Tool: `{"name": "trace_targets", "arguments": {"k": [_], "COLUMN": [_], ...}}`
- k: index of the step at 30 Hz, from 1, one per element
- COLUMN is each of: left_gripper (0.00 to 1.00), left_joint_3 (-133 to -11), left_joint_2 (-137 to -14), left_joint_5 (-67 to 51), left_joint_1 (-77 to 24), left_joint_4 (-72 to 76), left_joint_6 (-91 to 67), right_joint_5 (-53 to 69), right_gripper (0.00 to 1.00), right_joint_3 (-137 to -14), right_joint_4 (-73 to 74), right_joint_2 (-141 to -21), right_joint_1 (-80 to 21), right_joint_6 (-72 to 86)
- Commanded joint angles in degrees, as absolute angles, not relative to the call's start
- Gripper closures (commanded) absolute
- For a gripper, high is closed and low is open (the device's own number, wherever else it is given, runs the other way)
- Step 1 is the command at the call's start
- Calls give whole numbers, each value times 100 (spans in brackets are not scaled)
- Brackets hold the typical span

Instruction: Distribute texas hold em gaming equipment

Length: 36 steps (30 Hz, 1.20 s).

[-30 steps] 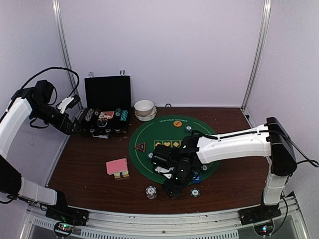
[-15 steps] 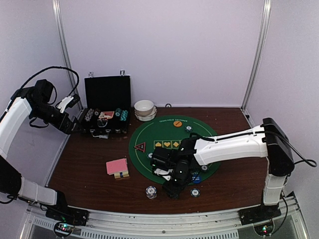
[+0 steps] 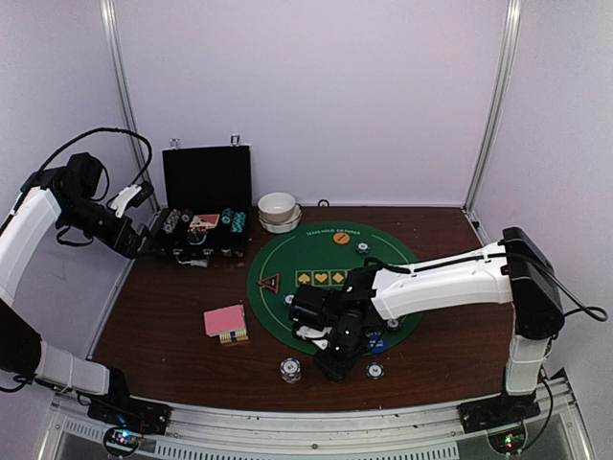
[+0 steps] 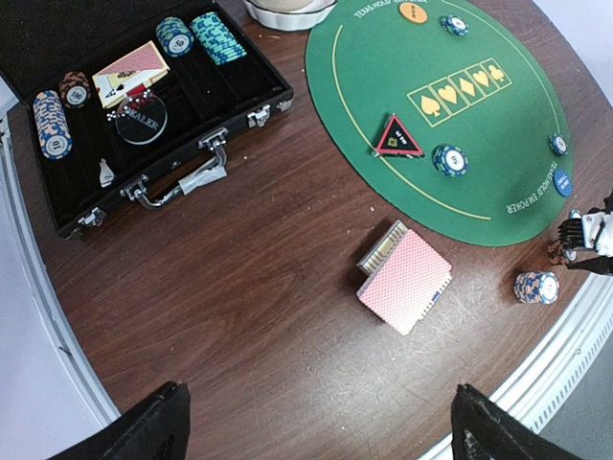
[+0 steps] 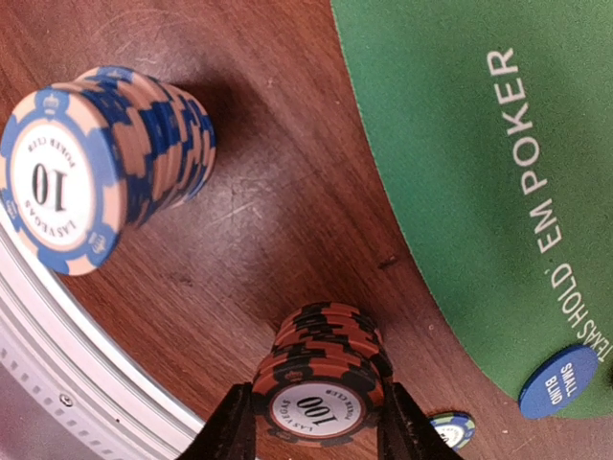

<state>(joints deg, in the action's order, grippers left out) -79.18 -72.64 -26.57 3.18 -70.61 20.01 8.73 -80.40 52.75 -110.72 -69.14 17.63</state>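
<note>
Flanking one black-and-orange chip stack [image 5: 321, 393] marked "100" at the bottom centre of the right wrist view, the right pincer [image 5: 319, 422] has its fingers pressed to both sides of it on the tabletop [image 5: 268, 220]. One blue-and-peach stack [image 5: 96, 163] marked "10" stands upper left; one blue disc [image 5: 560, 381] reads "SMALL BLIND", the green mat [image 5: 450, 115] "HOLD'EM POKER". The left pincer [image 4: 321, 436] gapes wide, empty.

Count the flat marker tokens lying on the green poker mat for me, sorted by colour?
Red triangle: 1
Orange disc: 1
Blue disc: 1
Total: 3
</note>
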Motion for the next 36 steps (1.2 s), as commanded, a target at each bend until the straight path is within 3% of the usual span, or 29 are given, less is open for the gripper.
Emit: {"name": "trace_targets", "arguments": {"k": [1,11,21,36], "left_gripper": [2,2,2,2], "left_joint_3": [-8053,-8046,-8065,-8062], "left_joint_2": [-7172,-7142,-7133,-7133], "left_joint_5": [-2615,-2620,-2645,-2688], "left_joint_1": [360,360,360,360], "left_joint_4": [-7044,-7053,-7061,-7061], "left_joint_6": [2021,2047,2056,2087], "right_joint_5": [825,389,26,-25], "right_gripper": [66,83,89,91], "right_joint_3": [-8006,-8420,-9541,-12495], "right_joint_4": [5277,5688,6204,5986], "right_joint_2": [-11107,-10971,-10969,-13358], "right_joint_1": [-6969,-6958,-6445,-5137], "right_joint_6": [1734,1616,1394,1275]}}
